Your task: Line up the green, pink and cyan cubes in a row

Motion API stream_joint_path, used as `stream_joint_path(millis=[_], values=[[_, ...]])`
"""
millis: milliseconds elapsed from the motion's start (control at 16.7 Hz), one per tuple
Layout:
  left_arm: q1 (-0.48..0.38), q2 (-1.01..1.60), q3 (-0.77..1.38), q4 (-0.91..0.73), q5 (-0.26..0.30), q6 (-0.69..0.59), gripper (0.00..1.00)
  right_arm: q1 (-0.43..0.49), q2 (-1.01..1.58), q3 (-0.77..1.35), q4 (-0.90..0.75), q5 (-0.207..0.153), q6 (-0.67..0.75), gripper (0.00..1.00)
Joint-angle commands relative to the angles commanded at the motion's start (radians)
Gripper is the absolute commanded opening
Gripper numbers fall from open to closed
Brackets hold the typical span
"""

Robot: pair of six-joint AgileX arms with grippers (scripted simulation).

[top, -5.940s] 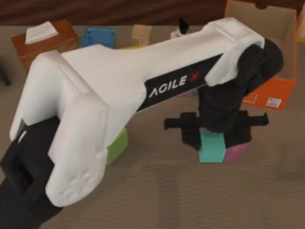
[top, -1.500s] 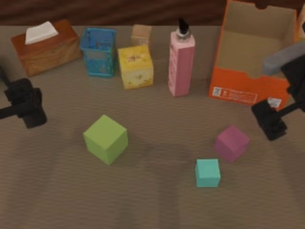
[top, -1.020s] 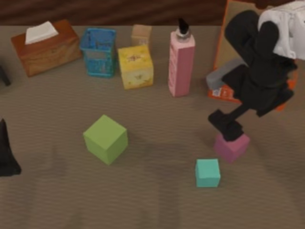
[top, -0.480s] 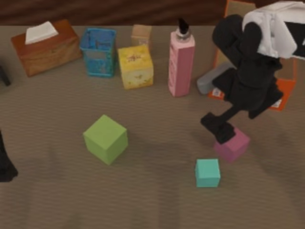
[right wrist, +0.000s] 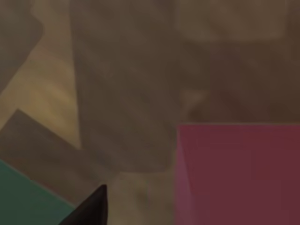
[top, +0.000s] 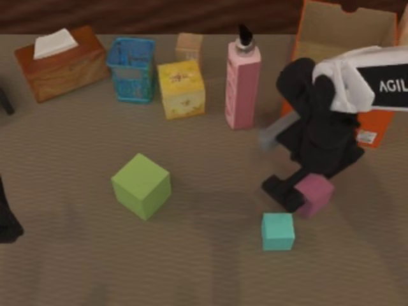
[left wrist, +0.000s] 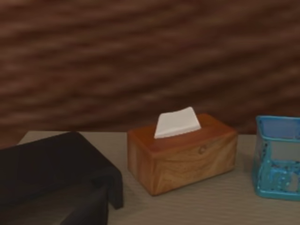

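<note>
The lime-green cube [top: 141,185] sits left of centre. Near the front right the small cyan cube [top: 278,231] rests just below and left of the pink cube [top: 319,193]. My right gripper [top: 298,190] is down at the pink cube, open; one black finger [top: 280,190] stands at the cube's left side and the other is hidden under the arm. In the right wrist view the pink cube [right wrist: 239,173] fills one side, a cyan corner [right wrist: 23,199] the other, with a single fingertip [right wrist: 93,208] between them. My left arm [top: 6,220] is parked at the table's left edge.
Along the back stand a wooden tissue box [top: 60,60], a blue patterned container [top: 132,69], a yellow box [top: 182,88], a small tan box [top: 189,46] and a tall pink bottle [top: 242,83]. An open orange carton [top: 344,32] lies behind my right arm.
My right arm has swung in from the right edge and lowered its gripper to the pink cube. The left arm has withdrawn to the left edge. The cyan cube has moved nearer the front; the other cubes have not moved.
</note>
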State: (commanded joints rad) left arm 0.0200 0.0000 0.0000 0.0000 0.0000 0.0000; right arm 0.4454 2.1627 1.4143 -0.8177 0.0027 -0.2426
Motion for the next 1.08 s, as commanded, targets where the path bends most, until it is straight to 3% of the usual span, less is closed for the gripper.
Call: stream_joint_path(millis=[420, 1080], values=[[0.0, 0.0, 0.0, 0.0, 0.0, 0.0, 1.0, 0.001, 0.038, -0.042, 0.075, 0.0, 0.001, 1.0], [0.0, 0.0, 0.0, 0.0, 0.0, 0.0, 1.0, 0.001, 0.038, -0.042, 0.075, 0.0, 0.001, 0.17]])
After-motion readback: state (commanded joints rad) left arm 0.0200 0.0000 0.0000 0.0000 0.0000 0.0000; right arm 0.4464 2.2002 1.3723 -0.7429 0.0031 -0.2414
